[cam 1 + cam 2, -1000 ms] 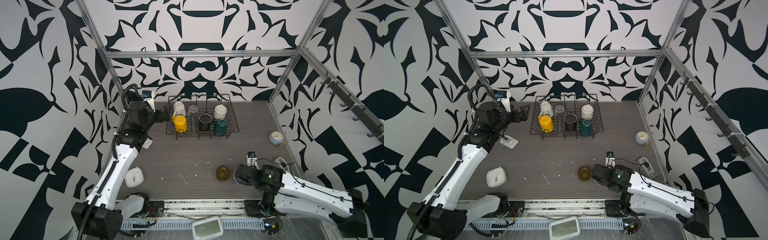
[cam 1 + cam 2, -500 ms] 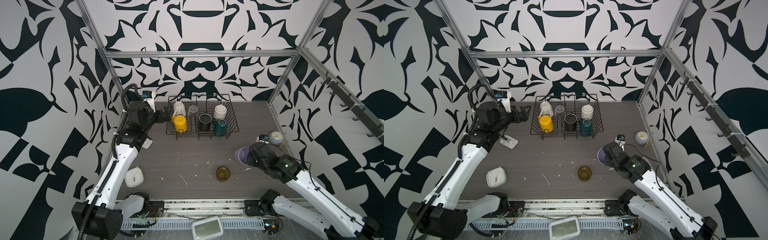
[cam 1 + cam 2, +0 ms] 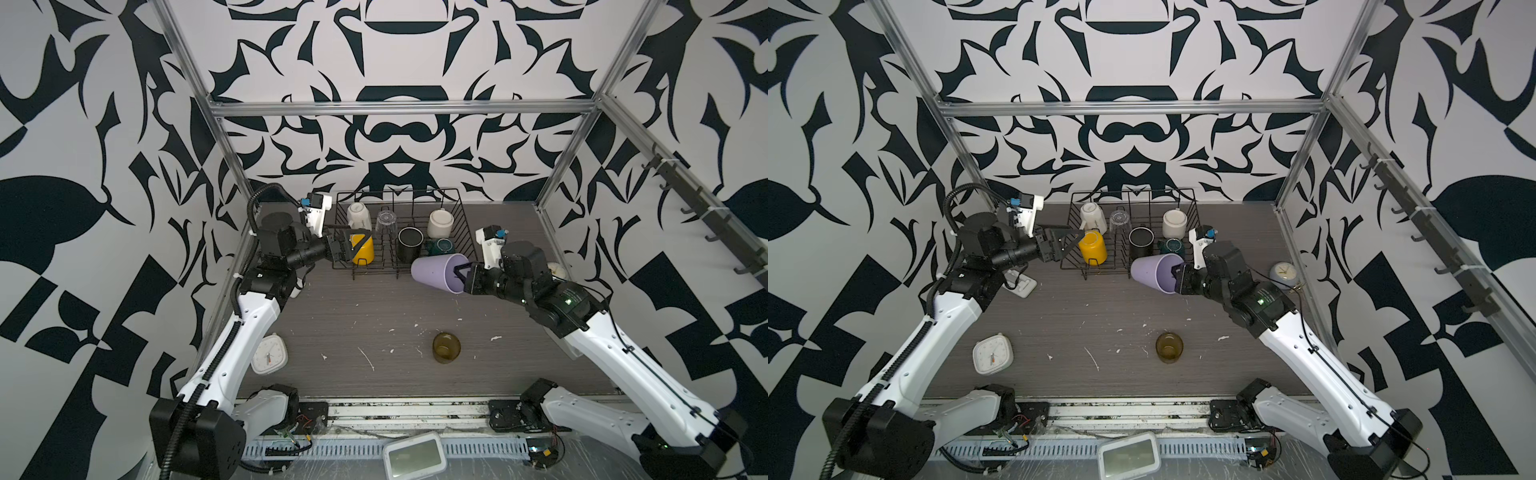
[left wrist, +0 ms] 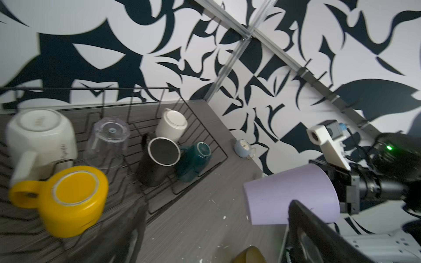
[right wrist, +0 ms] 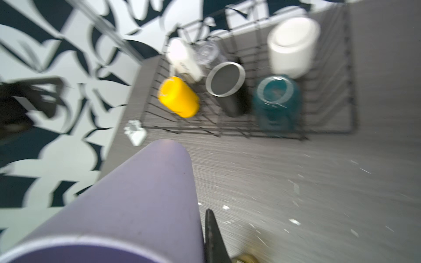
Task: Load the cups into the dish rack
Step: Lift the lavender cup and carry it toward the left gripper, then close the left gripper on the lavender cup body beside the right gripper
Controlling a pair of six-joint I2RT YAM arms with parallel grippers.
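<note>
Lilac tumbler (image 3: 436,272) has just left the worktop (image 3: 353,307) — right fingers (image 5: 213,239), clamped on its rim, now hold it tipped sideways just before the dish rack (image 3: 464,220). Left fingers (image 3: 338,227) stay spread beside the racked yellow mug (image 3: 362,249). Only the amber glass (image 3: 446,347) remains — nearly done.

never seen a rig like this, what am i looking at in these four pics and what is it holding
Two white robot arms stand at a grey table, each ending in a two-fingered pincer. Two pictures look down from overhead; two come from cameras on the wrists. At the back, a black wire dish rack holds six cups, one a yellow mug. The right pincer is shut on the rim of a lilac tumbler, lifted before the rack. The left pincer is open beside the yellow mug. An amber glass, a square white clock and a round pale-blue clock sit on the table.
</note>
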